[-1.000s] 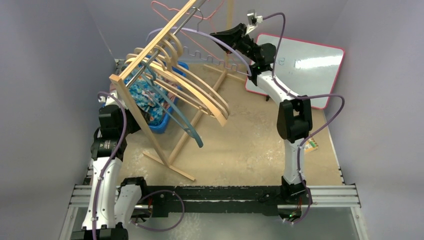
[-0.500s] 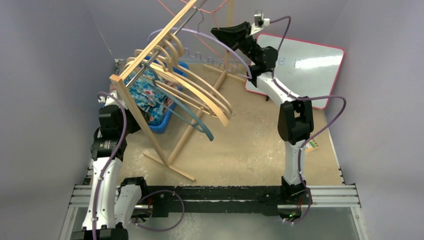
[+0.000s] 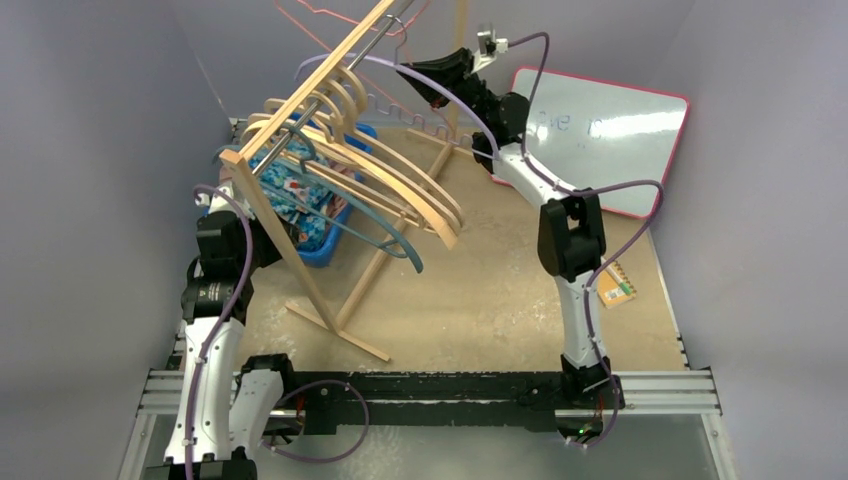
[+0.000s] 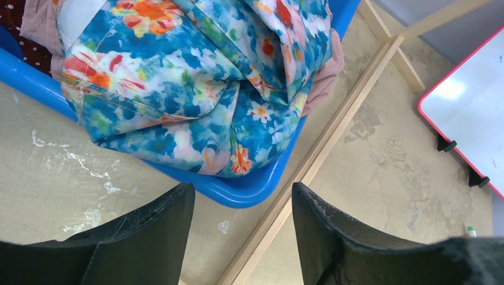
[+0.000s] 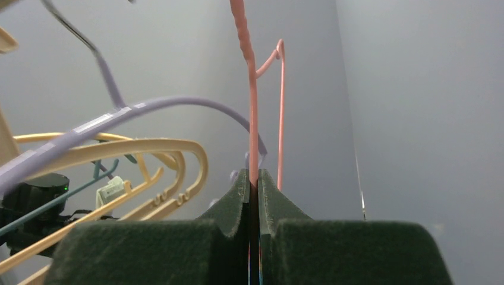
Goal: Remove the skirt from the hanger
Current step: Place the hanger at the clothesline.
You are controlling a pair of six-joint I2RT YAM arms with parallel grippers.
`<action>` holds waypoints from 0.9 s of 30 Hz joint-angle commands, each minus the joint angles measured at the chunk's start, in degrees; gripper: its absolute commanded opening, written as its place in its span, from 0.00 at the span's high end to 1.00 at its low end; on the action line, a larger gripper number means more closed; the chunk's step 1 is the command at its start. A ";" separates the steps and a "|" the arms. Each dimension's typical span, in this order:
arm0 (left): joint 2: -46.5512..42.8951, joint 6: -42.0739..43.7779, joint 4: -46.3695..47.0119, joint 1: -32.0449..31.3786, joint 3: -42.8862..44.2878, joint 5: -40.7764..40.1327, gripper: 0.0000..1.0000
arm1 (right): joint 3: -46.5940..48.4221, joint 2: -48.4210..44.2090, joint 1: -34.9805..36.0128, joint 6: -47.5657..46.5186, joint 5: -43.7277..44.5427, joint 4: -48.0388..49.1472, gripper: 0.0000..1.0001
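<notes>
The blue floral skirt (image 4: 196, 101) lies bunched in a blue bin (image 4: 255, 191), off any hanger; it also shows in the top view (image 3: 298, 192) behind the rack. My left gripper (image 4: 241, 199) is open and empty, hovering just above the bin's near rim. My right gripper (image 5: 254, 178) is shut on a thin pink wire hanger (image 5: 253, 113), which carries no cloth. In the top view the right gripper (image 3: 408, 73) is raised high beside the rack's top rail, and the pink hanger (image 3: 318, 14) reaches up past the top edge.
A wooden clothes rack (image 3: 300, 100) with several wooden hangers (image 3: 410, 195) and a teal one (image 3: 385, 240) stands across the left half. A whiteboard (image 3: 610, 130) leans at the back right. A small orange packet (image 3: 617, 285) lies by the right arm.
My right gripper has moved left toward the rack's top rail with the pink hanger. The hangers on the rack have swung slightly. The left arm has not moved.
</notes>
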 commanded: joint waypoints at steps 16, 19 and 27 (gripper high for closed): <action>-1.42 0.44 4.02 1.47 -0.04 1.30 0.39 | -12.00 -11.98 3.42 -15.09 -4.43 -8.44 0.83; -2.30 0.17 5.24 2.01 -0.27 1.87 0.39 | -18.88 -18.85 2.98 -21.46 0.83 -15.70 0.54; -1.88 -1.63 14.49 1.98 -2.50 3.44 0.37 | -31.62 -32.64 -7.12 -25.40 5.05 -32.56 0.19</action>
